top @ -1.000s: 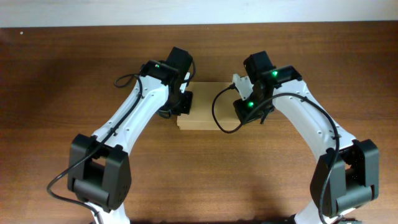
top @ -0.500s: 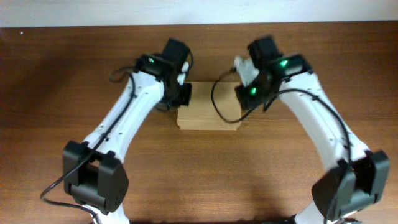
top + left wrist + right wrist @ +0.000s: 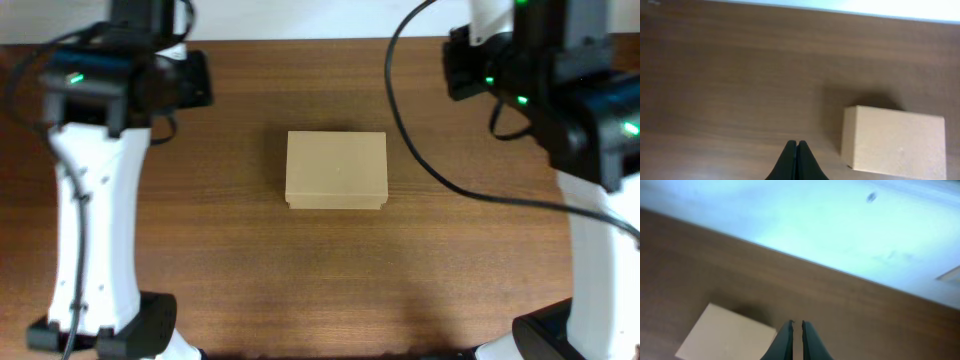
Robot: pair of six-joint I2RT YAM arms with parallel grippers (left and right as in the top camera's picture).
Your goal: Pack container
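Note:
The container, a plain tan cardboard box with its lid flap down, lies flat in the middle of the wooden table, and nothing touches it. In the left wrist view the container sits low on the right, and my left gripper hangs above bare wood to its left, shut and empty. In the right wrist view my right gripper is raised beside the container's corner. Its fingers are together apart from a hairline slit, with nothing between them.
My left arm stands tall at the left side and my right arm at the right, both high above the table. A black cable loops from the right arm. The table's far edge meets a pale surface.
Both arms have lifted off the container's ends and swung outward and up toward the camera. The container stays in place with its lid down.

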